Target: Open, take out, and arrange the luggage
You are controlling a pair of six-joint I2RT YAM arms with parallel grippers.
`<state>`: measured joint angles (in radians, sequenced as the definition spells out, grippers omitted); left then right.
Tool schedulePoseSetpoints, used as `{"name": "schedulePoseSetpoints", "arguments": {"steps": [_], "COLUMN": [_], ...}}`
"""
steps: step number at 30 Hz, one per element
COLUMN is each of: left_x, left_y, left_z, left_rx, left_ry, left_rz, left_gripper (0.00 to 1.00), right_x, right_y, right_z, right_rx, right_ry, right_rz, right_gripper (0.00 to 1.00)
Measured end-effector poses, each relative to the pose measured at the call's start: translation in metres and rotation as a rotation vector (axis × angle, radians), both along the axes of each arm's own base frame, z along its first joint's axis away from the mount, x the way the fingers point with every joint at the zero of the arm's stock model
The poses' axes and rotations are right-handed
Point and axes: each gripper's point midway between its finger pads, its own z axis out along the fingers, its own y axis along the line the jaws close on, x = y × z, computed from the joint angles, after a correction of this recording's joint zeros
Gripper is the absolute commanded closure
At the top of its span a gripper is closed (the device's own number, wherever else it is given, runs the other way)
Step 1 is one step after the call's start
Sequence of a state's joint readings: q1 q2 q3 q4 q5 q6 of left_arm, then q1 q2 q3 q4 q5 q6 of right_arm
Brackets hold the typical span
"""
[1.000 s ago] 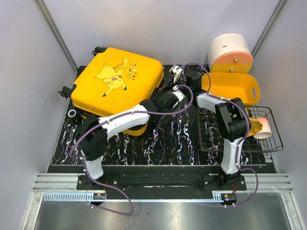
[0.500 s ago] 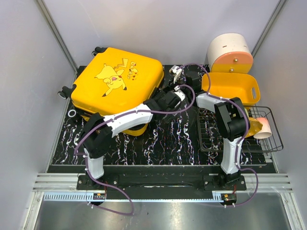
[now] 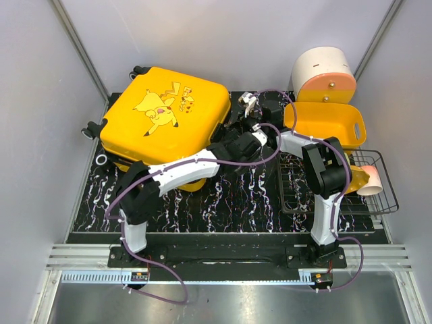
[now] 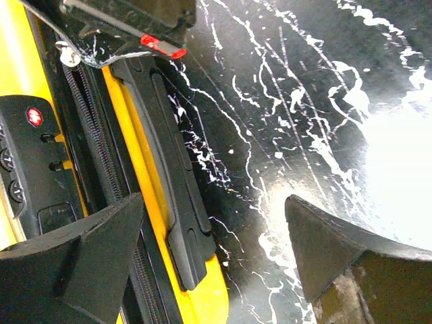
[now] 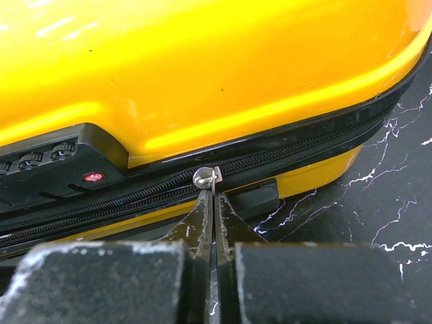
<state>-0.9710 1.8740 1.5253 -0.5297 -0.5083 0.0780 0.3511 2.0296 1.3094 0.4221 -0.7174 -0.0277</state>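
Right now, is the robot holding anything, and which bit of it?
The right gripper pinches the silver zipper pull of the luggage, by its tab. The left gripper is open, holding nothing.

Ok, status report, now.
Left fingers open, by the side handle. Right fingers shut on zipper pull. Suitcase lid down, partly unzipped. Nothing seen blocking.
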Motion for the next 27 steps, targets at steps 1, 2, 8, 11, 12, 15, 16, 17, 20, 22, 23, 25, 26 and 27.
{"name": "schedulePoseSetpoints", "arguments": {"steps": [1,2,8,11,12,15,16,17,20,22,23,25,26,27], "left_x": [0.003,0.006,0.023,0.026,0.028,0.032,0.032,0.032,0.032,0.032,0.032,0.032,0.033,0.033], "left_y": [0.003,0.006,0.02,0.019,0.018,0.016,0.016,0.016,0.015,0.015,0.015,0.015,0.015,0.016], "left_z": [-0.002,-0.005,-0.025,-0.028,-0.03,-0.038,-0.042,-0.046,-0.05,-0.051,-0.051,-0.052,-0.052,-0.052], "left_rx": [0.003,0.006,0.024,0.012,0.007,-0.006,-0.007,-0.005,-0.013,-0.027,-0.031,-0.042,-0.049,-0.058], "left_ry": [0.002,0.006,0.031,0.029,0.03,0.034,0.039,0.044,0.043,0.043,0.041,0.044,0.046,0.049], "left_rz": [0.011,0.022,0.077,0.087,0.093,0.103,0.106,0.106,0.114,0.127,0.132,0.145,0.153,0.164], "left_gripper": [0.1,0.09,0.1,0.1,0.1,0.11,0.11,0.12,0.16,0.2,0.25,0.26,0.26,0.26], "right_x": [0.0,0.0,0.0,0.0,0.0,0.0,0.0,0.001,0.001,0.001,0.001,0.001,0.001,0.001], "right_y": [0.0,0.0,0.0,0.0,0.0,0.0,0.0,0.0,0.0,0.0,0.0,0.001,0.001,0.001], "right_z": [0.0,0.0,0.0,0.0,0.0,0.0,0.0,0.0,-0.001,-0.001,-0.001,-0.001,-0.001,-0.001], "right_rx": [0.0,0.0,0.001,0.001,0.001,0.001,0.001,0.002,0.002,0.002,0.002,0.003,0.003,0.004], "right_ry": [0.0,0.0,-0.002,-0.003,-0.003,-0.004,-0.004,-0.004,-0.003,-0.003,-0.004,-0.004,-0.004,-0.004], "right_rz": [0.0,0.0,0.0,0.0,0.0,0.0,0.0,0.001,0.001,0.001,0.001,0.002,0.002,0.002], "right_gripper": [1.0,1.0,1.0,1.0,1.0,1.0,1.0,1.0,1.0,1.0,1.0,1.0,1.0,1.0]}}
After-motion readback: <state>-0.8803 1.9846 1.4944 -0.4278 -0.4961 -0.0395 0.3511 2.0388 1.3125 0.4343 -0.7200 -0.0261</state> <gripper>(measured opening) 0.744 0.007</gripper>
